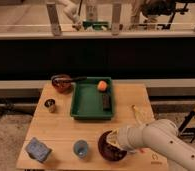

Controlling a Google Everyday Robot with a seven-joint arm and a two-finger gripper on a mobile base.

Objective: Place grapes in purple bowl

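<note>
My bench [61, 131] is a pale wooden top standing on rough grey ground, with a long dark counter wall running behind it and a lit glass-fronted area above that. The widest bare stretch of wood lies on the left and middle front, between the tray and the front edge; the right side is taken up by my own white arm [163, 142], which comes in from the lower right corner and crosses the bench's front right edge. The green tray [92, 106] sits at the centre back, holding an orange ball-shaped fruit [102, 85] at its far right corner and a dark flat block [106, 101] along its right side. The purple bowl [108, 151] is near the front edge, right of centre, partly covered by my wrist. My pincer [112, 145] hangs over that bowl, and I cannot tell how its tips stand, nor can I make out the grapes. A reddish-brown bowl with a dark handle [61, 83] is just left of the tray's back corner. A blue-grey crumpled thing [38, 149] lies at the front left corner, a small blue-grey cup [81, 148] stands just left of the purple bowl, and a small dark cup [50, 105] sits near the left edge.
</note>
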